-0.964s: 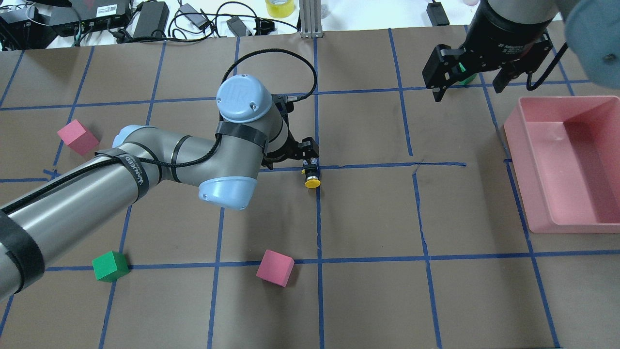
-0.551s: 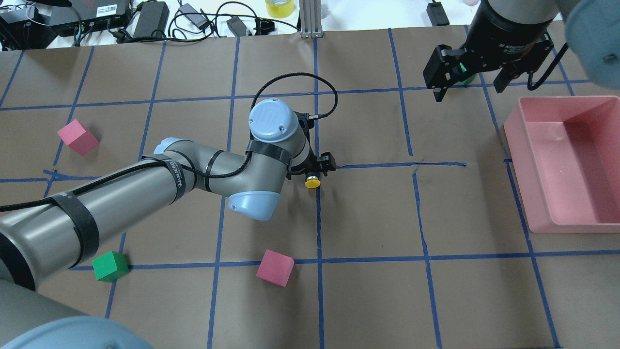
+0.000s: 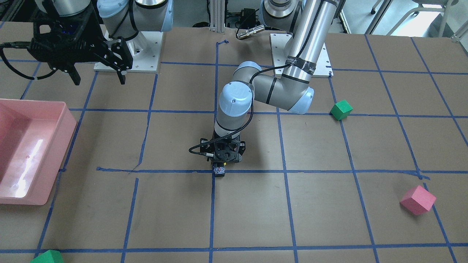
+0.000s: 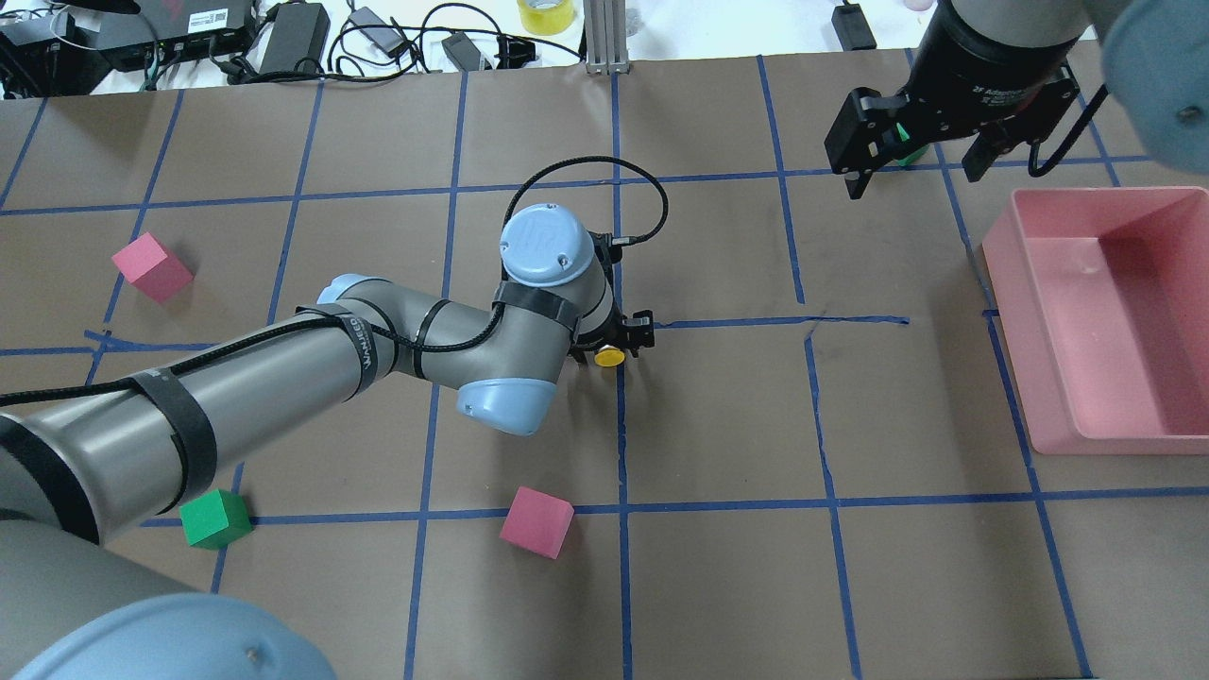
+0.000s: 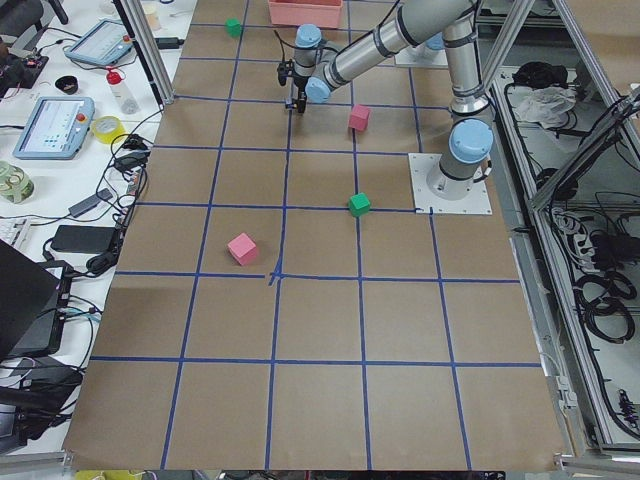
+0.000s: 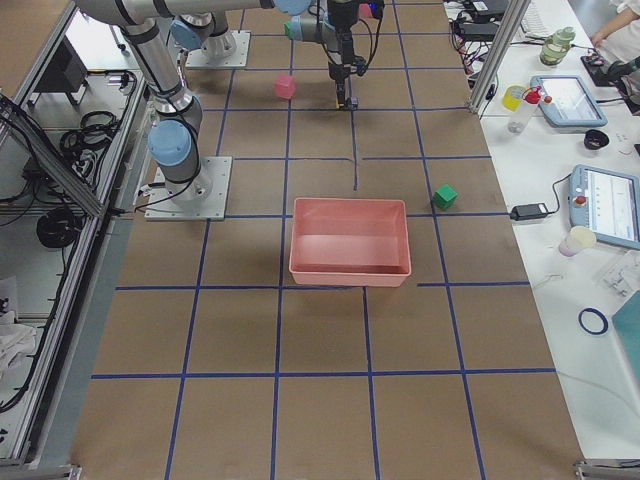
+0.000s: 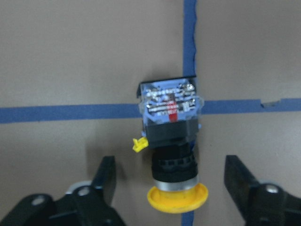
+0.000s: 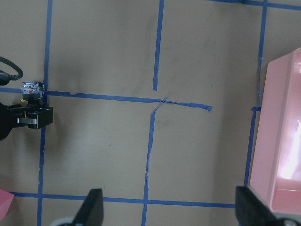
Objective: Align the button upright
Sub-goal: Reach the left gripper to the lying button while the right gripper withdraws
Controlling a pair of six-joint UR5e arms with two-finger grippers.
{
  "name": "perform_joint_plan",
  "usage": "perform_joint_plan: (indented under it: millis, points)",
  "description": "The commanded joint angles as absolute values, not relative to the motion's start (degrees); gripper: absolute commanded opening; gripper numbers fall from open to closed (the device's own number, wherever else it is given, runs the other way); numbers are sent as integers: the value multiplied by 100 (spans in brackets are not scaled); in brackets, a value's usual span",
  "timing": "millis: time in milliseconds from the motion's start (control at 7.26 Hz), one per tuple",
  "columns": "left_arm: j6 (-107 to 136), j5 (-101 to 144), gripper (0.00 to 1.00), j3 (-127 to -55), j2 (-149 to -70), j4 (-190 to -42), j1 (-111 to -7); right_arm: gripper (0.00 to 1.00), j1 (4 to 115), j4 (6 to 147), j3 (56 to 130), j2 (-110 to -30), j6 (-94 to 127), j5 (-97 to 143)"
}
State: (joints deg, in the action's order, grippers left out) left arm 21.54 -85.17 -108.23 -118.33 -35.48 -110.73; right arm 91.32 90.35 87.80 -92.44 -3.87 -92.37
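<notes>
The button (image 7: 171, 141) lies on its side on a blue tape crossing. Its yellow cap (image 4: 608, 356) points toward the robot and its whitish base block (image 3: 219, 171) points away. My left gripper (image 7: 173, 181) is open and low over it, with one finger (image 7: 106, 175) on each side of the cap end and clear gaps to the body. It also shows in the overhead view (image 4: 614, 345). My right gripper (image 4: 914, 175) is open and empty, held high at the table's far right, apart from the button.
A pink bin (image 4: 1039, 283) stands at the right edge. Pink cubes (image 4: 536, 521) (image 4: 151, 267) and a green cube (image 4: 215, 518) lie on the left half. Another green cube (image 4: 909, 151) sits behind the right gripper. Cables and boxes line the far edge.
My left arm has swung right and come down, so its open fingers now straddle the button. The button and the right arm have not moved.
</notes>
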Motion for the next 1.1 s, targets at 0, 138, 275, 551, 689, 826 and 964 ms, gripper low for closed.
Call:
perform_joint_plan:
  millis: [0, 138, 275, 551, 689, 826, 964]
  points:
    - [2214, -8517, 0, -10741, -11848, -3594, -11074, 100, 9132, 9035, 8789, -9246, -387, -9237]
    - [2511, -8534, 0, -10662, -11822, -3621, -11074, 100, 9132, 9035, 8789, -9246, -378, -9220]
    - [2714, -8447, 0, -10548, -11821, -3726, -11074, 100, 9141, 9035, 8789, -9246, -378, -9194]
    - [3407, -8280, 0, -10188, -11681, -4478, -11074, 100, 9141, 9035, 8798, -9237, -378, -9185]
    - [3645, -7949, 0, -10047, -11672, -4717, -11022, 100, 9141, 9044, 8798, -9237, -378, -9185]
    - [4257, -7467, 0, -10011, -11663, -4911, -10821, 100, 9141, 9053, 8789, -9237, -378, -9176]
    - [4924, -6627, 0, -10028, -11672, -4922, -10619, 100, 9141, 9079, 8798, -9237, -378, -9176]
